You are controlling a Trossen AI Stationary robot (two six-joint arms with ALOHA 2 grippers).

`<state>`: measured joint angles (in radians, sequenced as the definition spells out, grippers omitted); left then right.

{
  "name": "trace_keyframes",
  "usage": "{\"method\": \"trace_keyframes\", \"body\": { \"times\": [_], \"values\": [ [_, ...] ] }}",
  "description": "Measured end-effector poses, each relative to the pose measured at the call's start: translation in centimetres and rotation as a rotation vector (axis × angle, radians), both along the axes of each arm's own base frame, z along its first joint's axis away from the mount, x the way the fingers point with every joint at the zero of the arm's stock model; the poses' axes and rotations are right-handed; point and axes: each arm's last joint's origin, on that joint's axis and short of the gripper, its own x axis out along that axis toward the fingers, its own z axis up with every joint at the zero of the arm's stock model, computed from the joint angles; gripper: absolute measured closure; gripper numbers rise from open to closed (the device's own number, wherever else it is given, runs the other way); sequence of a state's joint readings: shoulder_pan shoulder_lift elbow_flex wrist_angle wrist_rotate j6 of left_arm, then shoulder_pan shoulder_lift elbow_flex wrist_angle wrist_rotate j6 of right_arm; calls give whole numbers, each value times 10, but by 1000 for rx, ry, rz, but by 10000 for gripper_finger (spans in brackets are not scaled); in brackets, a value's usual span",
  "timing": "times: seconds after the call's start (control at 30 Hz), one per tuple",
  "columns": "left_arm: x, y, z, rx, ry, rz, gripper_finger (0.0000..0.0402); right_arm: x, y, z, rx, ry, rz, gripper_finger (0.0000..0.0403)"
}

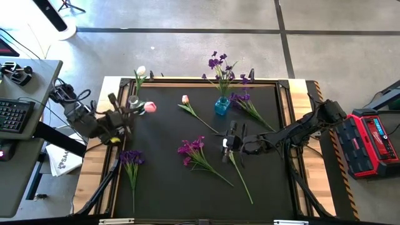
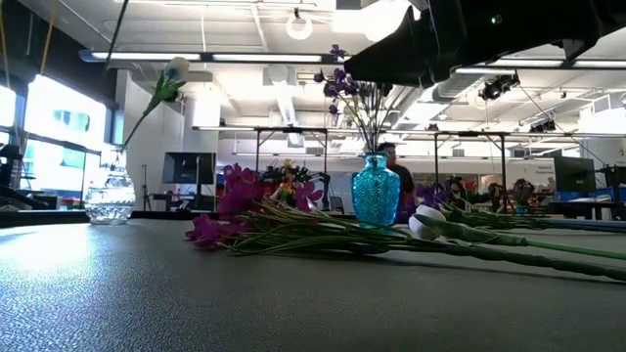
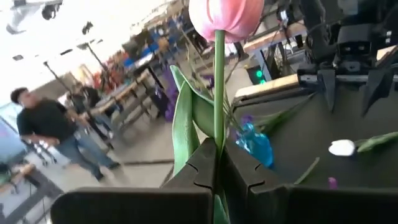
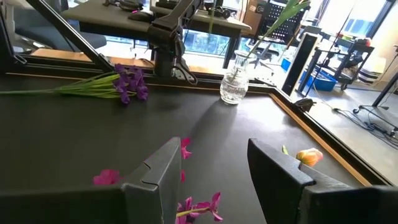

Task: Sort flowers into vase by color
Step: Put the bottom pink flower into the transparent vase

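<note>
We see the left end effector (image 1: 128, 111) clamped tight on the green stem of a pink tulip (image 1: 149, 107), held just beside the clear glass vase (image 1: 134, 100), which already carries a white tulip (image 1: 141, 70). The right end effector (image 1: 227, 143) hovers half-spread and empty over a white-budded tulip (image 1: 239, 169) lying on the black counter (image 1: 169, 181), below the blue vase (image 1: 222, 106) holding purple flowers (image 1: 220, 63). Other purple and magenta sprays lie around that blue vase.
</note>
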<state>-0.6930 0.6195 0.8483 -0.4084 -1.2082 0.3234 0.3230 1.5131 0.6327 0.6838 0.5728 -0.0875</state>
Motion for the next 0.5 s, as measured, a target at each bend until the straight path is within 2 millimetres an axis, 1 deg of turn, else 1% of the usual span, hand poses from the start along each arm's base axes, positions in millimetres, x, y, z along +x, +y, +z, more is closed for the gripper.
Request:
{"method": "trace_keyframes", "body": {
  "times": [0.03, 0.1, 0.17, 0.2, 0.23, 0.3, 0.4, 0.5],
  "values": [
    [-1, 2, 3, 0, -16, -22, 401, 0, 1, 0, 1, -2, 2, 245],
    [-3, 7, 8, -8, -84, -120, 401, 0, 2, 1, 3, -7, 7, 245],
    [-7, 12, 9, 3, -194, -196, 401, -1, 3, 1, 4, -11, 11, 245],
    [-10, 17, 8, 16, -247, -192, 401, -1, 4, 1, 3, -11, 13, 245],
    [-14, 22, 7, 29, -287, -144, 401, -1, 4, 1, 1, -11, 15, 245],
    [-25, 34, 3, 26, -333, 24, 401, -1, 6, 1, 2, -13, 21, 245],
    [-43, 50, -3, -20, -355, 264, 401, -2, 8, 1, 1, -11, 28, 245],
    [-55, 58, -12, -39, -362, 370, 401, -2, 9, 1, -1, -11, 32, 245]
  ]
}}
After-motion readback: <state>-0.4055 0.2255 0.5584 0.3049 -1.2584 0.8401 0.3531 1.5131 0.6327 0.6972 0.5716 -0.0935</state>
